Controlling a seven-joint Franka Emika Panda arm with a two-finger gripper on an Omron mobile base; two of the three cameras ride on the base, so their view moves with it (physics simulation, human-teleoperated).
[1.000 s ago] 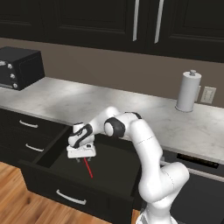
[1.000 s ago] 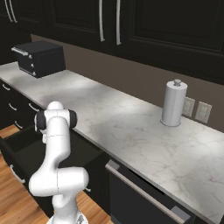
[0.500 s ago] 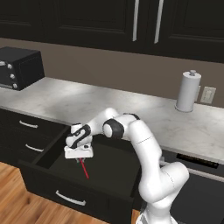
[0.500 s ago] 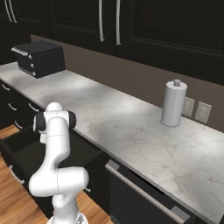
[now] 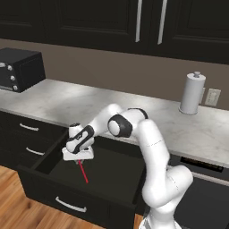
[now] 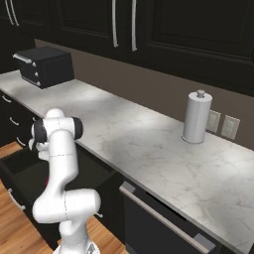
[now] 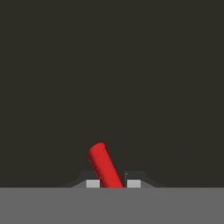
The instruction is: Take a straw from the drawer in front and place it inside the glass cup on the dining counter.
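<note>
The drawer (image 5: 67,200) stands pulled open below the worktop, its inside dark. A thin red straw (image 5: 83,172) slants down from my gripper (image 5: 78,159) toward the drawer floor. In the hand view the straw (image 7: 104,164) rises between the two fingertips (image 7: 92,183), and the gripper (image 7: 113,183) is shut on it. From the right base view the arm hangs over the open drawer (image 6: 20,171). The glass cup and the dining counter are out of view.
A marble worktop (image 5: 112,107) runs above the drawer, with a black toaster oven (image 5: 20,69) at its left and a white paper-towel roll (image 5: 192,94) at its right. Narrower black drawers (image 5: 27,134) sit to the left. Dark upper cabinets hang overhead.
The fingers have closed onto the straw. The hand has stayed at almost the same spot inside the drawer.
</note>
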